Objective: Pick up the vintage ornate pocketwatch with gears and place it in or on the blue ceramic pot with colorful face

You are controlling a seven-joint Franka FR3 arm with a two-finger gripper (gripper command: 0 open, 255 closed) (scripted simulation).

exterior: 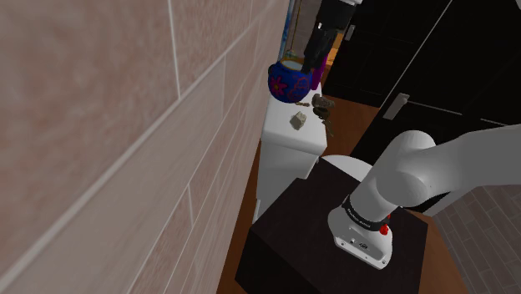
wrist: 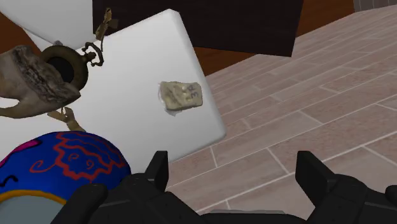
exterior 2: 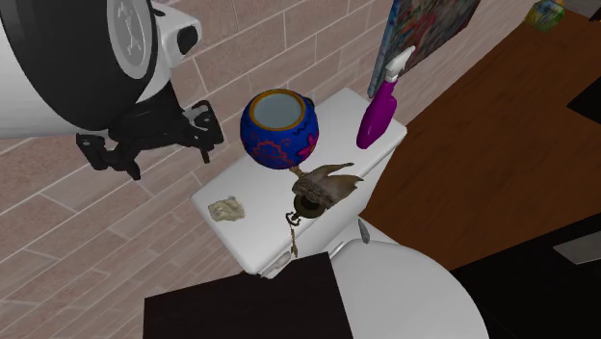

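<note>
The blue pot (exterior 2: 279, 130) with red and pink patterns stands open-topped on a white toilet tank lid (exterior 2: 260, 226); it also shows at the gripper's side (wrist: 57, 159) and in the shoulder view (exterior: 290, 80). The brown ornate pocketwatch (exterior 2: 316, 193) lies on the lid right beside the pot, with its chain trailing toward the lid's edge; it appears past the pot (wrist: 60, 70) and small in the shoulder view (exterior: 322, 105). My gripper (exterior 2: 159, 144) hovers above the lid's wall-side edge, apart from both. Its fingers (wrist: 159, 168) stand wide open with nothing between them.
A small beige lump (wrist: 181, 95) lies on the lid near its edge. A purple spray bottle (exterior 2: 378, 111) stands at the lid's far end. The brick wall (exterior: 100, 125) runs close alongside. The white toilet bowl (exterior 2: 405, 289) and my dark stand (exterior: 317, 242) sit below.
</note>
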